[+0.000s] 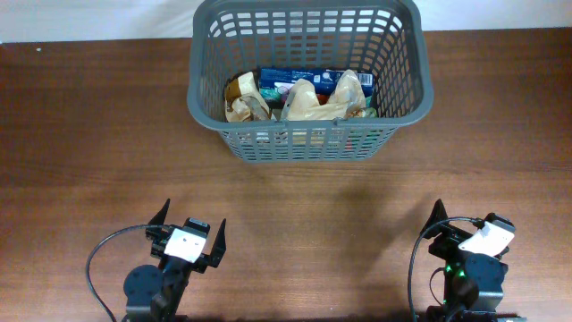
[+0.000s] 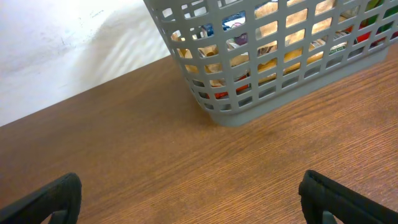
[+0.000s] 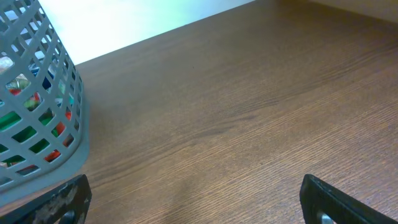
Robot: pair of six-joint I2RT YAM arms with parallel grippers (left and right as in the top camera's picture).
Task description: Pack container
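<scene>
The container, a large dark grey lattice basket (image 1: 308, 143), stands at the table's far centre. It holds tan crumpled packets and a blue package. It also shows in the left wrist view (image 2: 249, 112) and at the left edge of the right wrist view (image 3: 62, 155). My left gripper (image 1: 189, 234) is open and empty near the front left edge, well short of the basket; in its wrist view (image 2: 193, 199) only bare wood lies between the fingers. My right gripper (image 1: 465, 231) is open and empty at the front right, its wrist view (image 3: 193, 199) showing only wood between the fingers.
The brown wooden table (image 1: 89, 134) ends at a white surface along the far side (image 1: 89, 18). Black cables loop by each arm base at the front edge.
</scene>
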